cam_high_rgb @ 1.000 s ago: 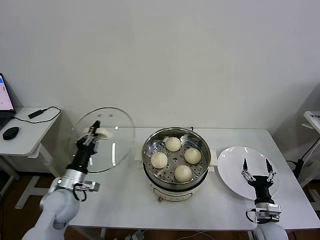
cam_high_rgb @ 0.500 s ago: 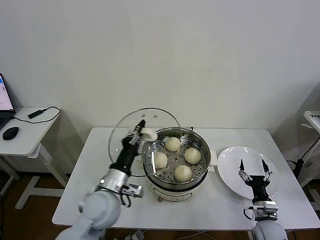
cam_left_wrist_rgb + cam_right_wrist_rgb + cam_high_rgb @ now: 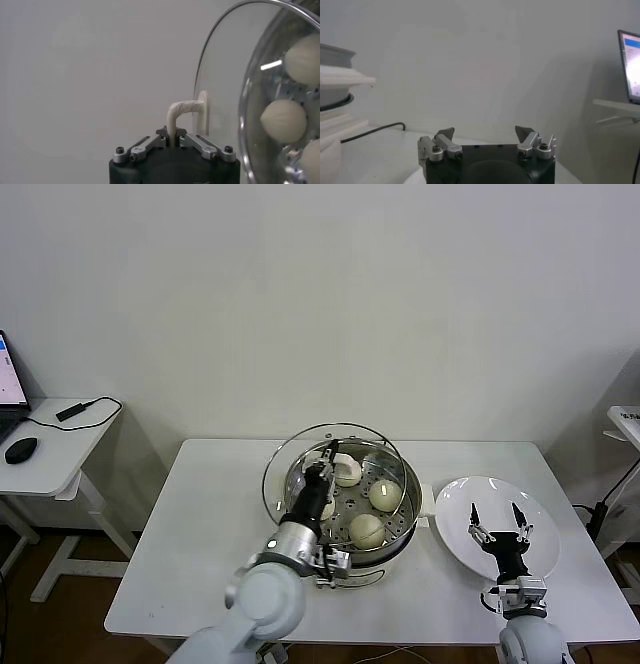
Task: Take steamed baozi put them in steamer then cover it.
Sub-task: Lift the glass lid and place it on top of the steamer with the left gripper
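The left gripper [image 3: 331,448] is clamped tight on the white handle [image 3: 181,111] of the round glass lid [image 3: 334,484], holding the lid tilted over the steamer [image 3: 347,506]; in the left wrist view the handle's bent stem runs down between the closed fingers, and the lid's rim stands on edge beside them. The steamer sits at the centre of the white table [image 3: 200,534] on its white electric base [image 3: 345,574]. 4 steamed baozi [image 3: 385,495] lie on the perforated tray inside the pot, seen partly through the glass; 3 of them show through the lid in the left wrist view. The lid is raised above the pot, its far edge higher than the near edge, and whether it touches the rim cannot be told. The right gripper [image 3: 498,529] hangs over the white plate [image 3: 530,509] to the steamer's right, jaws spread wide and holding nothing. A side desk [image 3: 45,439] with a mouse [image 3: 20,450] stands at far left.
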### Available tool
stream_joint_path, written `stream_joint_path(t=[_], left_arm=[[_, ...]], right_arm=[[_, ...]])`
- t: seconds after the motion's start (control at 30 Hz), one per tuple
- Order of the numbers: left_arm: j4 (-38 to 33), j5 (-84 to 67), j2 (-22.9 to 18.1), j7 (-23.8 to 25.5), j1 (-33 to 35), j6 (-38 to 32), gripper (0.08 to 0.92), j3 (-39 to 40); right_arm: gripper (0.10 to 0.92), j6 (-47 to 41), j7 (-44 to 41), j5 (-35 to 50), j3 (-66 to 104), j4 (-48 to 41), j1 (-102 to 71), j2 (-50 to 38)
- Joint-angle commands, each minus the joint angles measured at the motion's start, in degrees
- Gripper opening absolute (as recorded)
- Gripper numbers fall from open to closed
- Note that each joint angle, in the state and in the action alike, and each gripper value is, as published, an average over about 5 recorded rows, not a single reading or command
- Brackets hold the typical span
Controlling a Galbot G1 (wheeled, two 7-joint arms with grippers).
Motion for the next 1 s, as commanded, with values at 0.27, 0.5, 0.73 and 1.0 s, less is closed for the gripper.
stream_joint_path(t=[0.27,0.5,0.73,1.0], left_arm=[[8.8,9.2,-7.6,4.5,-3.9,4.9,0.193,5.0],[11.3,10.3,-8.4,4.3,-4.0,4.5,0.193,4.8],[12.9,10.8,-9.1,4.0,-4.2,4.3,0.193,4.5],[13.5,11.3,-10.0,3.9,-3.5,4.1,0.193,4.2]], right_arm=[[0.823,-0.9,-0.3,-0.7,-0.4,-1.2,1.1,1.1],[0.823,-0.6,-0.3,-1.0,-0.4,-1.7,1.2,1.2],[0.823,-0.4,-0.2,-1.3,-0.4,-1.8,1.3,1.4],[0.823,-0.3,-0.2,-1.4,-0.4,-2.1,1.6,1.3]])
